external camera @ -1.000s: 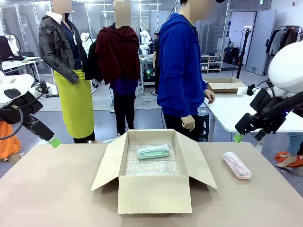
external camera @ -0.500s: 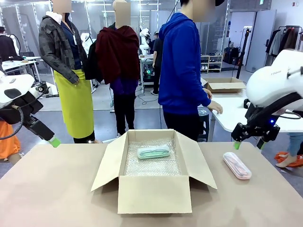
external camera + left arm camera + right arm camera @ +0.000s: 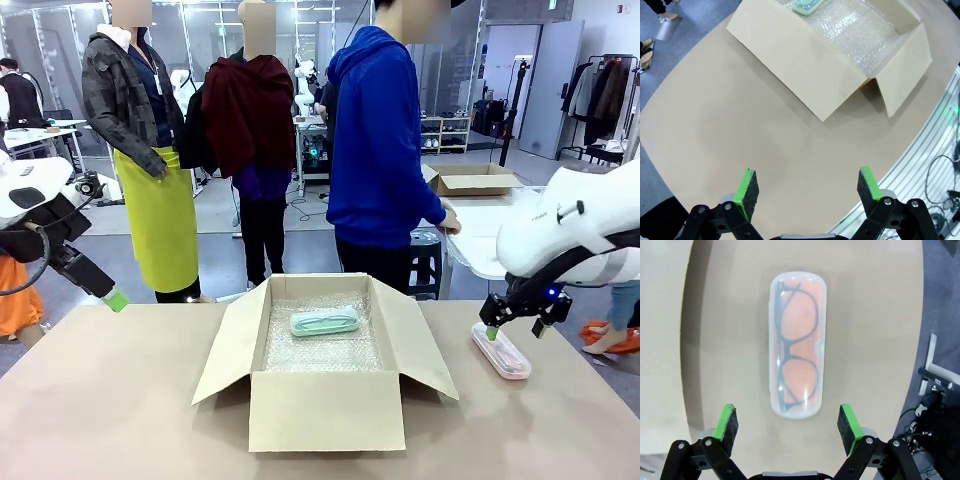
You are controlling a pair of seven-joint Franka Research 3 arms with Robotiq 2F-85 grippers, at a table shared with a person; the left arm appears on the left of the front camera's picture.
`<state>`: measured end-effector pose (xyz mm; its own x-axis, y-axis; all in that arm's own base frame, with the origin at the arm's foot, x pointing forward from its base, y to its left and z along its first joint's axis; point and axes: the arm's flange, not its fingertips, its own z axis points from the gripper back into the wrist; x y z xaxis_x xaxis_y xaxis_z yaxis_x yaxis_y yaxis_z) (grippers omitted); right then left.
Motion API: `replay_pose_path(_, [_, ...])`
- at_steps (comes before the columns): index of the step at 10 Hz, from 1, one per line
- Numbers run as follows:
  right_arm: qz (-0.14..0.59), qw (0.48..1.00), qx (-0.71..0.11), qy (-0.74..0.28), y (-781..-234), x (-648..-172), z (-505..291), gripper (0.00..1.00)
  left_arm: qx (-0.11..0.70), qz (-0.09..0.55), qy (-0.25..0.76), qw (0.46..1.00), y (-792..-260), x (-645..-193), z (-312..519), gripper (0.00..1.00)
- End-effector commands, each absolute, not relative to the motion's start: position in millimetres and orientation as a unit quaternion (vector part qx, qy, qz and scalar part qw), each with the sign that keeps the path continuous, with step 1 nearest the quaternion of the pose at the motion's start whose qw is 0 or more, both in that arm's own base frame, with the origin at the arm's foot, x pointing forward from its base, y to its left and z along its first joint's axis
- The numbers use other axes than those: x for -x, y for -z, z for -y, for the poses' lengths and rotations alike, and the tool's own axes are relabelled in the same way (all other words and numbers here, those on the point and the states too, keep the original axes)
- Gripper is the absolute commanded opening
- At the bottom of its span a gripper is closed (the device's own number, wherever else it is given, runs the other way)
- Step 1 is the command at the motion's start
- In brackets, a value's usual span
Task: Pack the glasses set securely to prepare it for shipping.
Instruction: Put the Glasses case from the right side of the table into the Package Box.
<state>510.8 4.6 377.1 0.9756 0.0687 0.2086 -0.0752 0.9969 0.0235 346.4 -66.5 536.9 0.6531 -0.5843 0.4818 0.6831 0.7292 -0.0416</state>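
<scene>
The pink case (image 3: 501,351) lay flat on the table (image 3: 120,400), well to the right of the open cardboard box (image 3: 325,410). The green case (image 3: 325,322) already sat inside that box on a bed of bubble wrap (image 3: 320,355).

I judged the pink case light and stiff: a hard shell with a see-through lid, smooth and rounded at the ends, so likely slippery under the pads. A pair of dark-framed glasses (image 3: 790,347) showed through the lid, so I reckoned a hard squeeze could do harm. The place to take hold looked to be across the narrow width, on the two long straight sides near the middle, not on the curved ends.

The right gripper (image 3: 789,424) hung just over the case with its jaws wide apart, holding nothing and not touching the shell, as far as I could tell. In its wrist view the pads stood either side of the near end, spread wider than the case.

The left gripper (image 3: 807,186) hovered over bare table left of the box — jaws also wide apart, empty.
</scene>
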Motion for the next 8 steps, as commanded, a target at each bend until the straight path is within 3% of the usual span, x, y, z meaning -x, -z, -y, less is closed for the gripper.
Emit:
replay_pose_path(1, [0.124,0.991,-0.019,-0.049,-365,-525,-2,1.00,0.115,0.228,0.354,0.900,-538,-347,65,1.00])
replay_pose_path(8, [0.118,0.992,-0.016,-0.038,-330,-552,-8,1.00,0.115,0.228,0.354,0.900,-538,-347,65,1.00])
